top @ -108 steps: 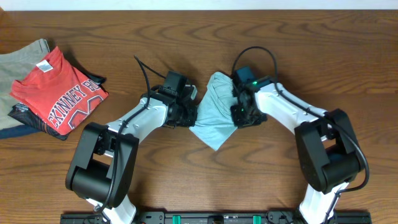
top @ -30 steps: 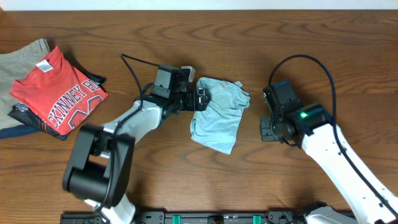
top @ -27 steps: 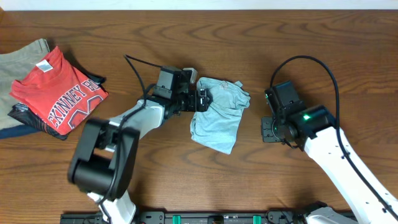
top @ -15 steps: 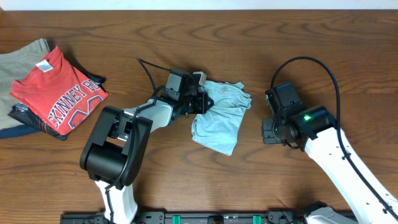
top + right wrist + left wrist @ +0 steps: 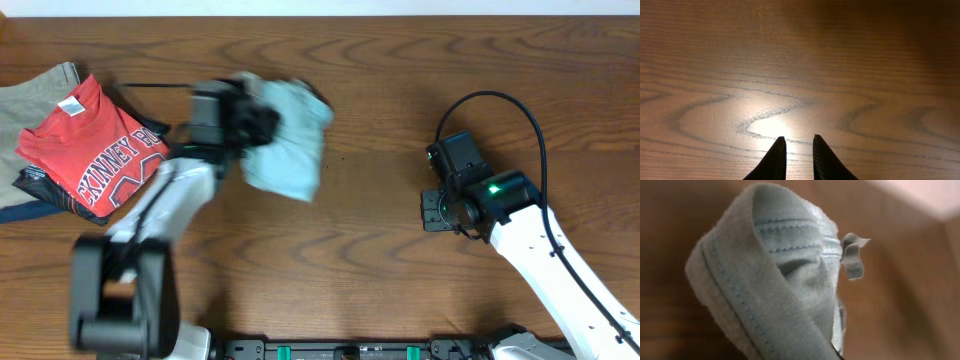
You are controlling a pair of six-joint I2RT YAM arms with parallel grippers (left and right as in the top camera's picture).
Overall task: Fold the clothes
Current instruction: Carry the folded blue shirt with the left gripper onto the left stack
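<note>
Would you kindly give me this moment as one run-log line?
task: folding | left gripper: shut on clothes, bunched, held apart from red T-shirt | right gripper: narrow gap, empty, over bare table

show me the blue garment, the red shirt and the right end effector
blue garment point(image 5: 292, 145), overhead, middle of the cloth
red shirt point(image 5: 90, 150), overhead, lettered front
right end effector point(image 5: 799, 138), right wrist view, between its fingertips

We see pale blue clothes point(image 5: 290, 150) with darker blue stitching, a red T-shirt point(image 5: 95, 140) with white lettering, a beige garment point(image 5: 30, 95), a brown table point(image 5: 400, 60) with wavy dark grain, and a white-and-black right arm point(image 5: 530, 225).
</note>
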